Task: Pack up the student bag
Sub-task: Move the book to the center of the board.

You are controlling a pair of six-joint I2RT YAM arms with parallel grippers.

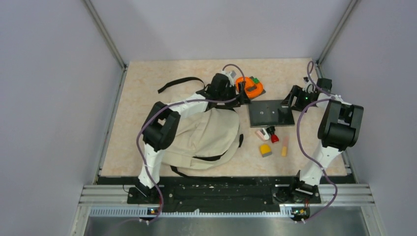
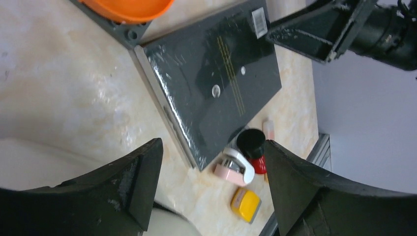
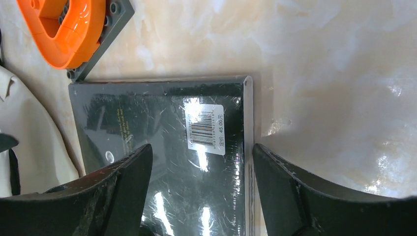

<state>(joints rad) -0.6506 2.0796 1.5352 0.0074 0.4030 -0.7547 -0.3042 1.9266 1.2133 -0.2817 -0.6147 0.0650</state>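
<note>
Student bag [image 1: 206, 135] lies slumped on bench [image 1: 147, 88], just left of black book [image 1: 268, 114]. Left claw [image 2: 212, 147] spread, empty. Right claw [image 3: 201, 149] spread astride book's edge. Risk: shiny wrap looks slick, so edge pinch may slip & book skids.
</note>
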